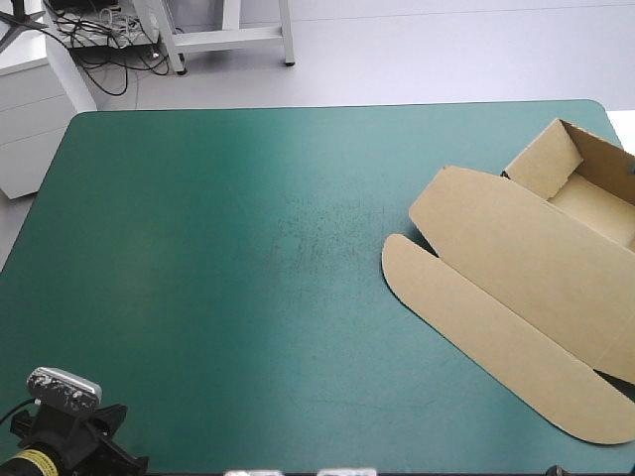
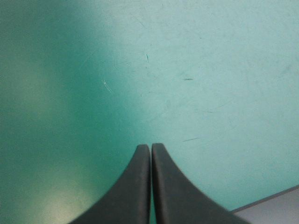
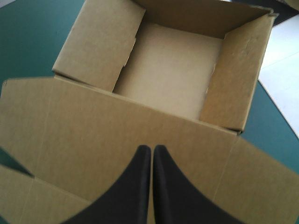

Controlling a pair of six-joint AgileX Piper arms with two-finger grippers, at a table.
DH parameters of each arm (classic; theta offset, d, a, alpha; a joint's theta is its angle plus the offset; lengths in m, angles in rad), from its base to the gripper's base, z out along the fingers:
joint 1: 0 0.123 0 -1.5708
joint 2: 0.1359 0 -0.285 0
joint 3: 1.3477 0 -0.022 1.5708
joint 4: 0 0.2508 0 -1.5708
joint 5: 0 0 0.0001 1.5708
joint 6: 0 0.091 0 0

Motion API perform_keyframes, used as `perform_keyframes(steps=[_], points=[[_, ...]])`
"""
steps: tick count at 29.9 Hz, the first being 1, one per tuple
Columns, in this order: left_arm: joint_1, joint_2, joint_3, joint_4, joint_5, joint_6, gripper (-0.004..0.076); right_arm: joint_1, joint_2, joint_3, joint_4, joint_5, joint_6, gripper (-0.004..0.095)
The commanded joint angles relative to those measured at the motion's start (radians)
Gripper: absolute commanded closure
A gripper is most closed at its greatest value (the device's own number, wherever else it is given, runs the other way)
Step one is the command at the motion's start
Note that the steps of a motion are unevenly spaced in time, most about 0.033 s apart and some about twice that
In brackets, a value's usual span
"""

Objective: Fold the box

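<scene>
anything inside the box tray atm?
Nothing visible. The right wrist view shows the box tray's bare brown floor between raised walls. One wall flap covers a strip of floor at its foot. The right gripper sits shut over the flat lid, outside the tray.

My left gripper (image 2: pixel 150 148) is closed, its two black fingers (image 2: pixel 135 177) pressed together into one pointed arch. My right gripper (image 3: pixel 152 149) is closed the same way, fingertips (image 3: pixel 142 156) touching along a thin seam. In the high view only my left wrist (image 1: pixel 79 446) shows, black, tucked at the near left corner
</scene>
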Motion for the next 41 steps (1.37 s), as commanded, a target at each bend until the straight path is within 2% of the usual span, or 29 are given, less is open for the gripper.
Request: perform_keyframes(steps=[1,4,7,11,16,22,27,36,41], points=[[-0.006,0.015,-0.022,0.000,-0.063,-0.009,0.0734,0.080,-0.182,0.131,-0.026,-0.040,-0.025,0.0906],[-0.006,0.015,-0.022,0.000,-0.070,-0.009,0.0734,0.212,-0.333,0.272,-0.065,-0.052,-0.025,0.0908],[-0.006,0.015,-0.022,0.000,-0.089,-0.009,0.0734,0.338,-0.498,0.413,-0.056,-0.053,-0.029,0.0908],[-0.006,0.015,-0.022,0.000,-0.124,0.014,0.0734,0.420,-0.691,0.569,-0.056,-0.040,-0.039,0.0908],[-0.006,0.015,-0.022,0.000,-0.133,0.068,0.0734,0.426,-0.883,0.727,-0.061,-0.042,-0.088,0.0909],[-0.006,0.015,-0.019,-0.020,-0.146,0.118,0.0734,0.426,-1.013,0.869,-0.058,-0.047,-0.122,0.0909],[-0.006,0.015,0.004,-0.043,-0.177,0.118,0.0734,0.426,-1.054,0.961,-0.057,-0.094,-0.122,0.0909],[-0.006,0.015,0.017,-0.051,-0.166,0.118,0.0734,0.426,-1.056,1.023,-0.057,-0.199,-0.122,0.0909],[-0.006,0.015,0.017,-0.057,-0.166,0.095,0.0734,0.426,-1.056,1.025,-0.060,-0.199,-0.122,0.0909]])
